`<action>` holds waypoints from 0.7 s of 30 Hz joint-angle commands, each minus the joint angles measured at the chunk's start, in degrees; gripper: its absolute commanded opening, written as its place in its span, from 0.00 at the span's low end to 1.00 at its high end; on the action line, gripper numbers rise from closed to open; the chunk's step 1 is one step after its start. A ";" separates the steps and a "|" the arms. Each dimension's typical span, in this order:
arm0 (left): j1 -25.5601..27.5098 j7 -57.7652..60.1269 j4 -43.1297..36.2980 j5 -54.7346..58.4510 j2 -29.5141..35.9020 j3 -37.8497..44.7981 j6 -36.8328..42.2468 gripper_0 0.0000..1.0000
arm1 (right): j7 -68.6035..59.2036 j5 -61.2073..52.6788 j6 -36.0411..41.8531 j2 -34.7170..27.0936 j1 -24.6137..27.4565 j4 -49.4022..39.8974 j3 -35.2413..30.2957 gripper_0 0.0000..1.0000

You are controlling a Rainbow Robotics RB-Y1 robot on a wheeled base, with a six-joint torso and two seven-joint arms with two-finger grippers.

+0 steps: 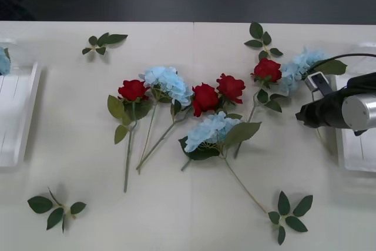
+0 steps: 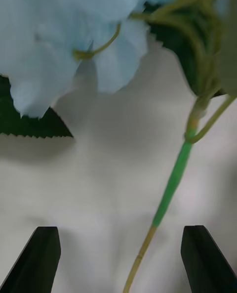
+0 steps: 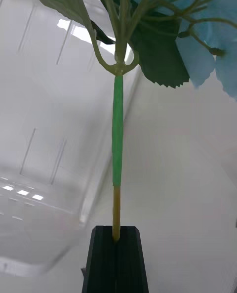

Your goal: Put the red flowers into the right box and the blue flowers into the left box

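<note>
Fingers (image 3: 116,258) of the left gripper pinch a blue flower's stem (image 3: 117,140) beside the left box (image 3: 44,140). Right gripper (image 2: 118,258) gapes around another blue stem (image 2: 170,187), probably touching nothing.

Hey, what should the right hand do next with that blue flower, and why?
Probably ease down and close on the stem. The right hand is open, its black fingers straddling the thin stem of a blue flower lying on the table beside the right box. The left hand is shut on another blue flower's stem by the left box.
</note>
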 commanded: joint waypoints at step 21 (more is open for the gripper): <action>-5.59 -25.30 33.85 1.97 12.61 2.79 -16.82 0.00 | 4.24 2.55 -2.25 1.94 0.12 0.48 -0.58 0.00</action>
